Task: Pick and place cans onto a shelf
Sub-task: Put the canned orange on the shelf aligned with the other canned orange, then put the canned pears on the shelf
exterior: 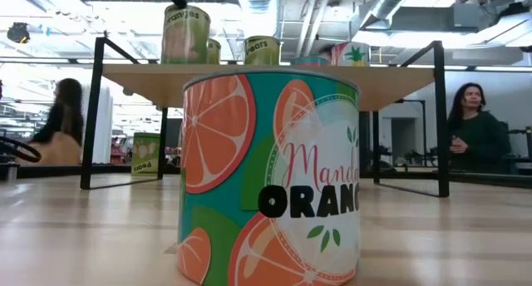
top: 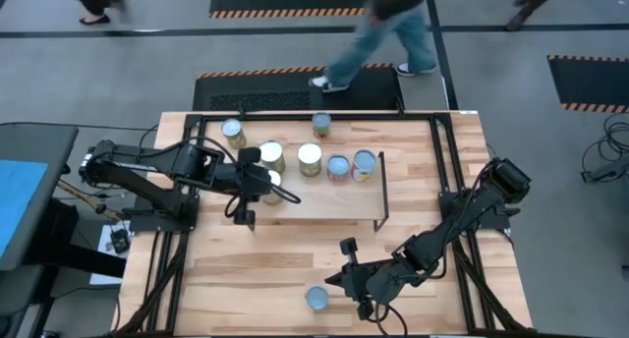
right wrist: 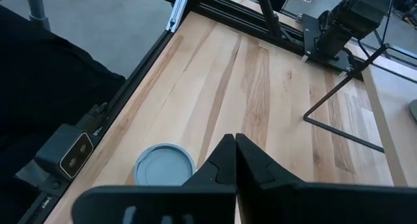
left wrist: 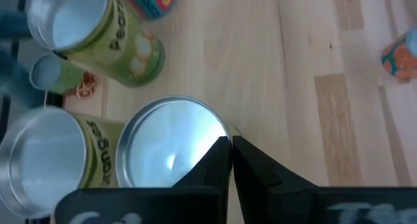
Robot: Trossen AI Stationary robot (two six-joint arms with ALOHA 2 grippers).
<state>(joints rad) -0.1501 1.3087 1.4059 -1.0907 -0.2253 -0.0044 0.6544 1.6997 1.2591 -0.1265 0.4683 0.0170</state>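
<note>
Several cans stand on the light-wood shelf (top: 324,196). My left gripper (top: 275,186) is shut above the shelf's left part, its fingertips at the rim of a silver-topped can (left wrist: 169,152), which stands beside an oranges can (left wrist: 49,162) and a pears can (left wrist: 98,35). Two cans (top: 233,132) (top: 321,124) stand on the table behind the shelf. A mandarin-orange can (top: 316,298) stands upright on the table near the front edge and fills the low view (exterior: 270,174). My right gripper (right wrist: 234,142) is shut just beside it, clear of its top (right wrist: 165,165). My left gripper's shut fingertips (left wrist: 221,149) come from above, slanting down, and stand at the edge of the silver-topped can's rim (left wrist: 218,129). I cannot tell whether they touch it. The can stands upright on the shelf.
The shelf's black wire legs (top: 381,191) stand at its ends. A black frame (top: 442,117) runs round the table's back. Bare tabletop (top: 265,264) lies between shelf and front edge. People show beyond the table (exterior: 474,128) (top: 378,33).
</note>
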